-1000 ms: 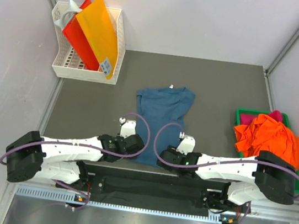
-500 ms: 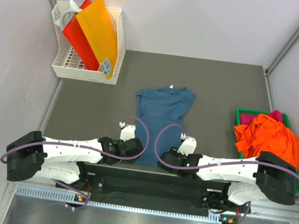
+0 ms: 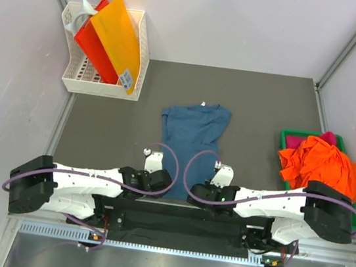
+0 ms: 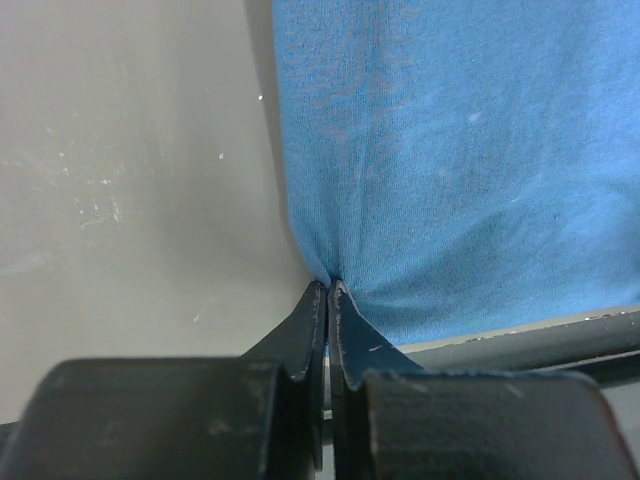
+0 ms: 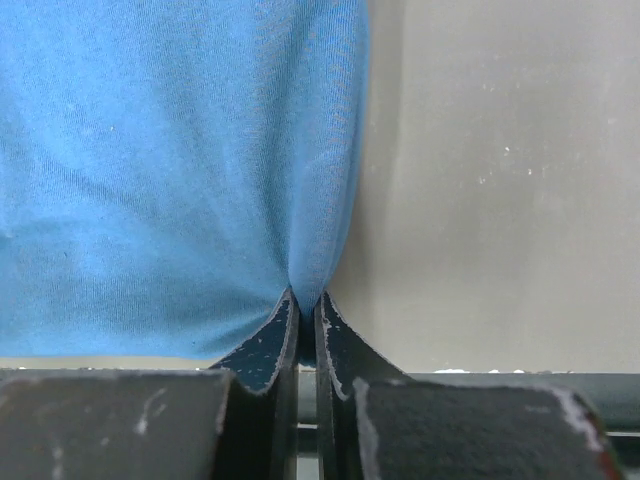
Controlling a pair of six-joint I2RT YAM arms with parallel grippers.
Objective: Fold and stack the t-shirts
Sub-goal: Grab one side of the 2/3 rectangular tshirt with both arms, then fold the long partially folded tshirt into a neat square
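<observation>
teal t-shirt (image 3: 191,132) pinched at both near corners

it lies flat mid-table (image 3: 99,129), collar far, hem near. left gripper (image 4: 328,286) is clamped on the near-left hem corner, right gripper (image 5: 304,297) on the near-right corner. orange t-shirts (image 3: 320,163) are heaped in the green tray (image 3: 294,132) at right; white basket (image 3: 99,84) stands far left.

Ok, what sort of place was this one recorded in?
Probably a robot lab cell: bare white walls box in a grey table, with a white basket and a green tray of t-shirts.
</observation>
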